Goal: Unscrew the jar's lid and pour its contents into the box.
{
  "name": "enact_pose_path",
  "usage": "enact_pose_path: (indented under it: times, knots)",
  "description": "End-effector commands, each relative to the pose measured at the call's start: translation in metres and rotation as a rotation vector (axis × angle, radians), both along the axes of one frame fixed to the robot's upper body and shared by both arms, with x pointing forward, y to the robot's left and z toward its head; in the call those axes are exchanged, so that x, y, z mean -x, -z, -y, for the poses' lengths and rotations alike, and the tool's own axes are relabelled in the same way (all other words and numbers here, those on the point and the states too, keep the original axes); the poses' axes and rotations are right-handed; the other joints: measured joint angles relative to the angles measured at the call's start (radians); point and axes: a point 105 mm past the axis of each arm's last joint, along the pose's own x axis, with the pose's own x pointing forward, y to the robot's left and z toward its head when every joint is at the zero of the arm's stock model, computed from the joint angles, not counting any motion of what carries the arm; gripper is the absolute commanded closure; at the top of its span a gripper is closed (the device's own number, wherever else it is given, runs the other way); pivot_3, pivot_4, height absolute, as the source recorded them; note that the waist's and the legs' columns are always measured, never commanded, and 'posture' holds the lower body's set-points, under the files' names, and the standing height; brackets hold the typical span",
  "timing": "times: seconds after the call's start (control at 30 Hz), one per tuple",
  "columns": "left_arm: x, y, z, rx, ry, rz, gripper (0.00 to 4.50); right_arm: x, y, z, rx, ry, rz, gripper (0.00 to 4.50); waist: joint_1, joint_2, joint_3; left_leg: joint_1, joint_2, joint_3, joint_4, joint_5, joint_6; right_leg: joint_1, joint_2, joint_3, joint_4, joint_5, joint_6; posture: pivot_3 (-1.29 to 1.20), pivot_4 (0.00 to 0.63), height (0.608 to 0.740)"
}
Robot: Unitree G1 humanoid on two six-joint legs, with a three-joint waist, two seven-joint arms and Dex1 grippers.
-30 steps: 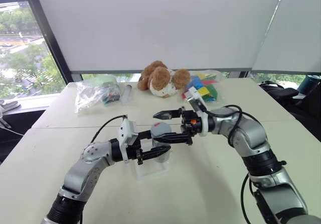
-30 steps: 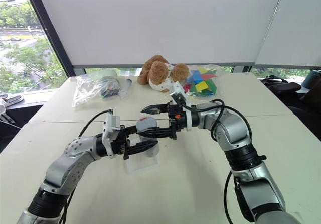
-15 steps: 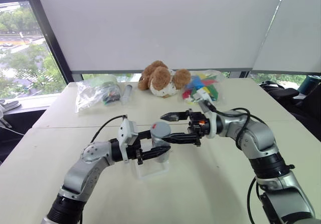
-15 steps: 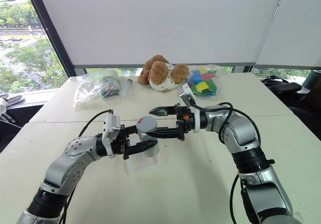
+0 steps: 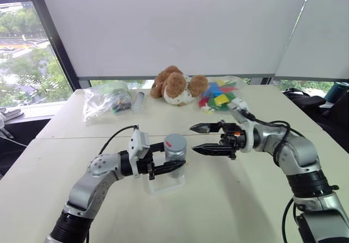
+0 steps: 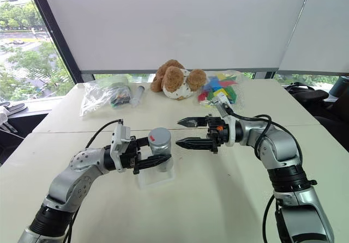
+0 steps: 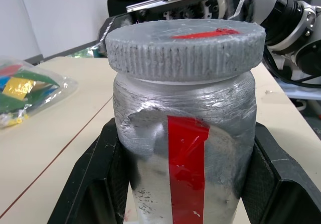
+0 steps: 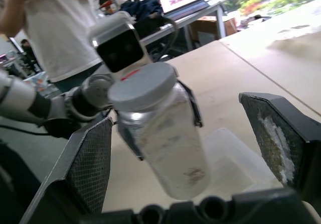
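My left gripper point(image 5: 172, 157) is shut on the jar point(image 5: 175, 151), a silver-grey can with a red stripe, and holds it upright just above the box point(image 5: 163, 185). The box is a shallow clear tray on the table. The grey ribbed lid point(image 7: 185, 47) sits on the jar's mouth. In the left wrist view both black fingers point(image 7: 93, 184) press the jar's sides. My right gripper point(image 5: 193, 139) hangs open a short way to the right of the lid, level with it and pointing at it, touching nothing. The contents are hidden inside the jar.
At the table's far edge lie a clear bag point(image 5: 104, 101), a clear tube point(image 5: 137, 99), a brown teddy bear point(image 5: 177, 85) and a bag of coloured blocks point(image 5: 219, 97). A person in a white shirt point(image 8: 60, 28) stands beyond the table in the right wrist view.
My right gripper, which stood open around the lid, has drawn away to the right and stays open. The left gripper and the jar have not moved.
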Motion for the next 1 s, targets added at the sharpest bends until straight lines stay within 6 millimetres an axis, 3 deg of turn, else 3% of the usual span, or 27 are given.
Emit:
enact_pose_path:
  times: [0.03, 0.33, 0.7, 0.8, 0.87, 0.9, 1.0]
  knots:
    - [0.007, -0.012, 0.001, 0.022, 0.02, 0.056, 2.3, 0.014, -0.02, -0.009, -0.018, -0.064, 0.066, 0.1, -0.001, 0.0, 0.0, 0.0, 0.0, 0.0, 0.0, 0.0, 0.0, 0.0, 0.0, 0.0, 0.0, 0.0, 0.0, 0.0, 0.15, 0.74]
    - [0.007, -0.013, 0.002, 0.02, 0.023, 0.056, 2.3, 0.009, -0.022, -0.053, 0.004, -0.055, 0.145, 0.1, 0.003, 0.0, 0.0, 0.0, 0.0, -0.001, 0.0, 0.0, 0.0, 0.0, 0.0, 0.0, 0.0, 0.0, 0.0, 0.0, 0.15, 0.74]
    - [0.007, -0.012, 0.0, 0.021, 0.007, 0.053, 2.3, 0.007, -0.017, -0.066, 0.03, -0.099, 0.181, 0.1, 0.0, 0.0, 0.0, 0.0, 0.0, 0.0, 0.0, 0.0, 0.0, -0.001, 0.0, 0.0, 0.0, 0.0, 0.0, 0.0, 0.15, 0.74]
    - [0.006, -0.012, 0.001, 0.021, 0.006, 0.053, 2.3, 0.009, -0.018, -0.065, 0.024, -0.116, 0.19, 0.94, 0.0, 0.0, 0.0, 0.0, 0.0, 0.0, 0.0, 0.0, 0.0, -0.001, 0.0, 0.0, 0.0, 0.0, 0.0, 0.0, 0.15, 0.74]
    - [0.007, -0.012, 0.001, 0.02, 0.007, 0.053, 2.3, 0.011, -0.02, -0.065, 0.005, -0.124, 0.195, 1.95, 0.0, 0.0, 0.0, 0.0, 0.0, 0.0, 0.0, 0.0, 0.0, -0.001, 0.0, 0.0, 0.0, 0.0, 0.0, 0.0, 0.15, 0.74]
    - [0.007, -0.012, 0.001, 0.019, 0.007, 0.052, 2.3, 0.011, -0.021, -0.064, -0.004, -0.126, 0.197, 2.16, 0.0, 0.0, 0.0, 0.0, 0.0, 0.0, 0.0, 0.0, 0.0, -0.001, 0.0, 0.0, 0.0, 0.0, 0.0, 0.0, 0.15, 0.74]
    - [0.007, -0.011, 0.0, 0.017, 0.007, 0.05, 2.3, 0.014, -0.024, -0.061, -0.042, -0.143, 0.168, 2.14, 0.0, 0.0, 0.0, 0.0, 0.0, 0.0, 0.0, 0.0, 0.0, -0.001, 0.0, 0.0, 0.0, 0.0, 0.0, 0.0, 0.15, 0.74]
